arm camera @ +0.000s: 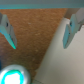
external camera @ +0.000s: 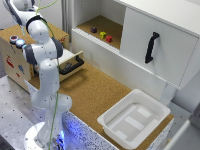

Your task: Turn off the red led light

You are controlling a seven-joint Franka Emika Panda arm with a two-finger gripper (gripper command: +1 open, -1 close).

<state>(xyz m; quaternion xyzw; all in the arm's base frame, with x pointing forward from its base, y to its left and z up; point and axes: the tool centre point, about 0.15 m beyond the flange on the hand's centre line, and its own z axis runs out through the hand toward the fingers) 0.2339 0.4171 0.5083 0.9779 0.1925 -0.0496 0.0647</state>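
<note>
The red led light (external camera: 13, 38) is a small dark-red round button with a pale rim on top of the wooden box (external camera: 12, 62) at the exterior view's left. A bluish-grey round button (external camera: 20, 43) sits right beside it. The arm rises from its base and bends toward the upper left above the box; its fingers are not distinguishable there. In the wrist view my gripper (arm camera: 38, 46) is open with nothing between its fingers (arm camera: 7, 31), over brown cork and a pale surface. A glowing pale cyan round button (arm camera: 12, 76) shows at the frame edge. The red light is not in the wrist view.
An open drawer with a black handle (external camera: 71, 65) juts out beside the arm. A white bin (external camera: 134, 117) stands on the cork table. The white cabinet has a shelf with small blocks, including a red cube (external camera: 109, 38), and a door with a black handle (external camera: 151, 47).
</note>
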